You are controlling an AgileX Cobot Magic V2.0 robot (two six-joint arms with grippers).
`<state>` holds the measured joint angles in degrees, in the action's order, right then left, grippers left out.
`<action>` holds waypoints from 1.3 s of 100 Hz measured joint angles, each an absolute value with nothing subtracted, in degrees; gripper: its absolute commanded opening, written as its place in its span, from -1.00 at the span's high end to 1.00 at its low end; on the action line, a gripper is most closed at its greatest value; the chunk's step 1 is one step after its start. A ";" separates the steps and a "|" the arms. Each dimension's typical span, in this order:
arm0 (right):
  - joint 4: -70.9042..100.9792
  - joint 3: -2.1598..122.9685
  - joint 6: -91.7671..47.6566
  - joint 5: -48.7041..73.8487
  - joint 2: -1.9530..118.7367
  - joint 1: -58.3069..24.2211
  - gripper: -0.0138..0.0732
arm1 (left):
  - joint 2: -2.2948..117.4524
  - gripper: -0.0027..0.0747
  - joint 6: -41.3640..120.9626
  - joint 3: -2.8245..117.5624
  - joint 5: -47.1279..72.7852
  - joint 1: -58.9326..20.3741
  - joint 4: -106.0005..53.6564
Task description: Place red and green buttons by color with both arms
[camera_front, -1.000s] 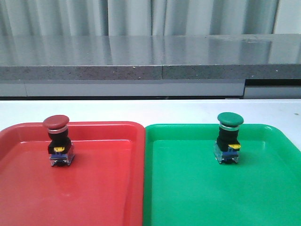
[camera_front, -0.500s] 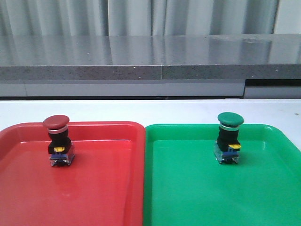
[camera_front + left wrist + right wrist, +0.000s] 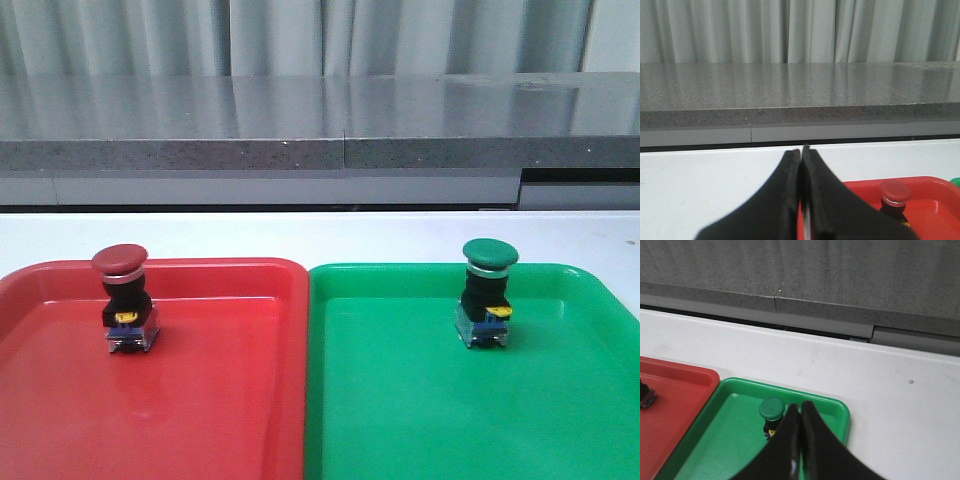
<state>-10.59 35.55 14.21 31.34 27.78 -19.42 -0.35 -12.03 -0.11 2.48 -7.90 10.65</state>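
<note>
Nothing has moved: red button (image 3: 121,297) sits in red tray (image 3: 230,400), green button (image 3: 487,292) in green tray (image 3: 420,410). Both end effectors, left (image 3: 801,152) and right (image 3: 801,407), are closed, empty. Sorting looks done.

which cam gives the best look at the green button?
Front view: the green button stands upright and unblocked in the green tray, cap, collar, yellow tab and base all visible. Right wrist view sees its cap from above, body partly behind the shut right claw. Left wrist view doesn't show it.
</note>
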 measured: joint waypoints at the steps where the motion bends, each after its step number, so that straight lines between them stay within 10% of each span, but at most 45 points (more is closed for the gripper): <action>1: -11.08 35.55 14.11 31.30 27.78 -19.42 0.84 | -0.35 0.98 -12.03 -0.11 2.48 -7.90 10.65; 76: -16.74 33.16 14.09 25.70 24.45 -19.12 0.84 | -0.35 0.98 -12.03 -0.11 2.48 -7.90 10.65; 130: -3.91 15.41 10.79 15.58 6.94 -2.79 0.84 | -0.35 0.98 -12.03 -0.11 2.48 -7.90 10.65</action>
